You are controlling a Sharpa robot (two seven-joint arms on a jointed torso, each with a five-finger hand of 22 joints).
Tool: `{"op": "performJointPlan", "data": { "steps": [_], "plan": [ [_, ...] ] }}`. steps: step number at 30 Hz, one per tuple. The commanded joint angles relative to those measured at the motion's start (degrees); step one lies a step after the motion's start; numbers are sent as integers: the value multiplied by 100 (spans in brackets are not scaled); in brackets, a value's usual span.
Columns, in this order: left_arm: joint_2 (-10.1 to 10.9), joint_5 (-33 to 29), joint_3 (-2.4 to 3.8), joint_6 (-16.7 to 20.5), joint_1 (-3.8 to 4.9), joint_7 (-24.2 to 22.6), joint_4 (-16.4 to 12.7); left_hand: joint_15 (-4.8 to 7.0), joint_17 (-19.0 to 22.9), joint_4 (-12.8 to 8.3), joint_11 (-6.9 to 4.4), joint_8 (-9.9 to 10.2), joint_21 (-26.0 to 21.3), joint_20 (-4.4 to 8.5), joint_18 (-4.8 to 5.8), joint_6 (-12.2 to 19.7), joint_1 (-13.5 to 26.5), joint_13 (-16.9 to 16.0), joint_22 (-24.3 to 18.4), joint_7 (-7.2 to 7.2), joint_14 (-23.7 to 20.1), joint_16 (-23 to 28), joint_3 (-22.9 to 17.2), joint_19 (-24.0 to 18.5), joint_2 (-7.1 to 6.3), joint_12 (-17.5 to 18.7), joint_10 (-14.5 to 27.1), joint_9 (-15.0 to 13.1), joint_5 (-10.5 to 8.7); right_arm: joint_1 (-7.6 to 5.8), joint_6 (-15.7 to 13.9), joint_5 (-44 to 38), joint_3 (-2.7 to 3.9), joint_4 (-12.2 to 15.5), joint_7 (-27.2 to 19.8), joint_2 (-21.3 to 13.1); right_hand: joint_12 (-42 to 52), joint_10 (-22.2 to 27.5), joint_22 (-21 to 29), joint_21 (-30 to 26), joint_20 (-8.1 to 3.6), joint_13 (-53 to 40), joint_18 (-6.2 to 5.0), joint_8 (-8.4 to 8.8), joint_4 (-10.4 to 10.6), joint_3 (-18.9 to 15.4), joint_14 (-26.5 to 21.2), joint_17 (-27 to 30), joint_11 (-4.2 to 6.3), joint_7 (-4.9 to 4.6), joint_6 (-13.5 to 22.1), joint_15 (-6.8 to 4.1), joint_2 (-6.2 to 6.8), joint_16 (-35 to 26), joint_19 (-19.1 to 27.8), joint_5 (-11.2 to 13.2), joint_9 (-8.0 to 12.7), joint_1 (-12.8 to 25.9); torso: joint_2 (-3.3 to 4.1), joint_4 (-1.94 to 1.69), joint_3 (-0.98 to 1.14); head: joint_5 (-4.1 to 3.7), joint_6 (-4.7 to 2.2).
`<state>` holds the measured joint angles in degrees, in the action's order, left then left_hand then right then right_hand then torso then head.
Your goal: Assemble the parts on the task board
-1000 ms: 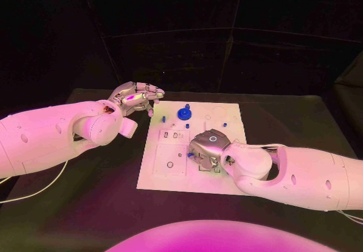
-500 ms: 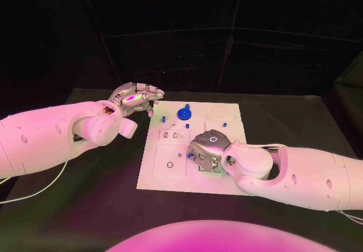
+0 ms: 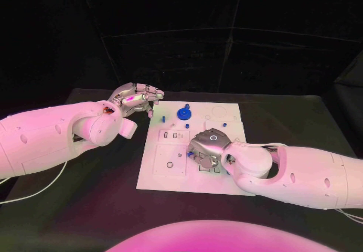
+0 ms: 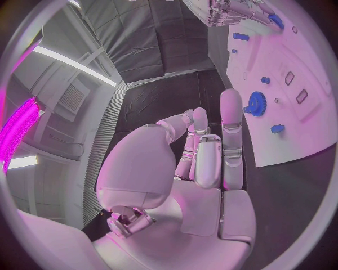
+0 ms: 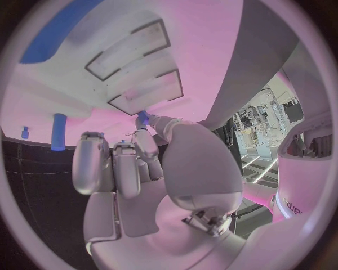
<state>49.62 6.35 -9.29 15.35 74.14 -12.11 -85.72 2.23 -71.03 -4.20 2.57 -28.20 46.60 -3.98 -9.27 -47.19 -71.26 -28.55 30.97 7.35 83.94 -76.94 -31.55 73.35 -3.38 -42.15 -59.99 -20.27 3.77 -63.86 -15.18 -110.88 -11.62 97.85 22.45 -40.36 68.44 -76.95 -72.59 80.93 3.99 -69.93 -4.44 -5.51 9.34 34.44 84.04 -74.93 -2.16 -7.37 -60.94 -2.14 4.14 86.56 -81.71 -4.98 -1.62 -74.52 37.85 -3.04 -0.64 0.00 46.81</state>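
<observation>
Bulky white arms w/ silver hands, thin white cable [image 3: 34, 191] at left arm.

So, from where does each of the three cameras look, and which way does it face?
Head view: sits on the robot's head, looks down at the board; shows both arms, left hand beside the board's far left corner, right hand over the board.
Left wrist view: sits behind the left hand, faces along its fingers toward the board and blue gear.
Right wrist view: sits behind the right hand, faces the board closely.
Shared: head and left wrist views both show the gear and the right hand.
</observation>
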Motion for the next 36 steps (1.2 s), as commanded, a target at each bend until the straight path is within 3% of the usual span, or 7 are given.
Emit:
{"op": "performJointPlan", "data": {
  "steps": [1,7,14,30,36],
  "plan": [
    [-4,-18,3,-74,6,15,-3,-38,2,-9,-1,26,-31,2,-82,-27,-24,8,-2,19,-2,16,35,35,2,21,25,8,-33,-4,-163,7,-1,-4,-28,6,-31,8,-1,-14,40,15,81,46,-34,18,467,-929,-43,-31,64,47,68,-8,19,44,-221,63,-2,2,0,3,6],
    [-3,-18,3,-86,6,30,1,-41,-2,4,3,28,-34,-1,-81,-18,-8,18,-4,23,0,13,46,39,8,19,27,15,-33,-4,-217,35,-1,-4,-94,11,-39,21,2,-17,59,22,81,91,-33,4,467,-930,-68,-59,120,69,169,-8,22,45,-218,168,-3,3,2,0,3],
    [-3,-18,2,-105,6,59,-1,-44,-1,17,6,29,-42,-3,-81,-11,8,28,-11,25,1,13,59,41,13,16,29,23,-34,-4,-192,77,0,-18,-137,19,-37,28,1,-17,77,24,80,115,44,9,468,-932,-81,-70,133,84,195,-8,23,10,-222,326,-5,1,-1,-3,-4],
    [0,-18,1,-133,6,94,-6,-50,-14,54,12,30,-42,-9,-79,7,48,50,-3,31,7,3,89,54,26,5,31,40,-34,-4,-131,100,1,-68,-131,26,-25,38,5,-23,92,22,78,155,239,232,468,-939,-91,-75,170,95,-4,-6,29,43,-223,592,-4,-1,-1,-5,-18],
    [3,-18,1,-137,6,109,-6,-51,-16,61,12,30,-37,-10,-77,9,56,54,5,31,9,1,95,59,29,3,31,42,-34,-5,-121,107,1,-79,-127,23,-30,46,3,-23,94,28,78,164,260,266,468,-936,-96,-81,189,98,-5,-8,29,70,-221,631,-4,2,1,-1,-21]
  ]
}}
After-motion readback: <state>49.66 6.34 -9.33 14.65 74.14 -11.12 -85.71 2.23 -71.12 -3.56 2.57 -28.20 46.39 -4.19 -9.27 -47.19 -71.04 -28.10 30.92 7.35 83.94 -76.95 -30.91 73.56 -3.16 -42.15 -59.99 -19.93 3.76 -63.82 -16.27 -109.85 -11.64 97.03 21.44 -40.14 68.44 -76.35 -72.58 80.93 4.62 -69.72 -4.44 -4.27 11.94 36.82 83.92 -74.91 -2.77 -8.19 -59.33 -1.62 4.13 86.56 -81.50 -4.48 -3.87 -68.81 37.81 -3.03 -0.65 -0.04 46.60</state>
